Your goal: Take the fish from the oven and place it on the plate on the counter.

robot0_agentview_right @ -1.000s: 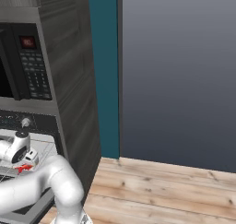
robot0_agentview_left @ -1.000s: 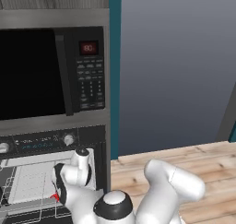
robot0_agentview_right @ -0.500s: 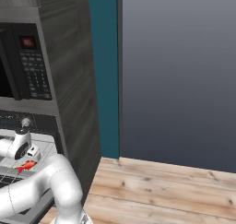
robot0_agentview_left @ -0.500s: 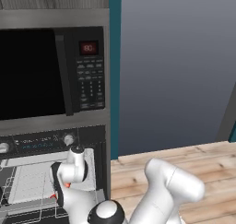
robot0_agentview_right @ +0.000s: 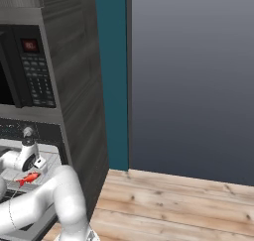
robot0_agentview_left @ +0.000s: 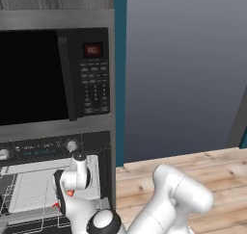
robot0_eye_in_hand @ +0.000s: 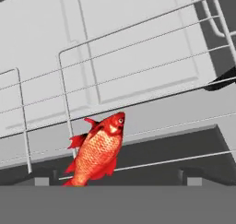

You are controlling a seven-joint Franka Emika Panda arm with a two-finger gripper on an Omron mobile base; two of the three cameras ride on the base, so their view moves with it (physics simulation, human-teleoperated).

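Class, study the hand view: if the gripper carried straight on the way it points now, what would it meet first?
Most likely the fish, lying on the oven's wire rack straight ahead of the open gripper. Depth is hard to judge, so it might touch the rack wires beside the fish instead.

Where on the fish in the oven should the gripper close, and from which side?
Probably across the fish's broad mid-body, coming in through the oven's open front and down onto it. It lies on the wire rack; the midsection is widest, while tail and fins look too thin.
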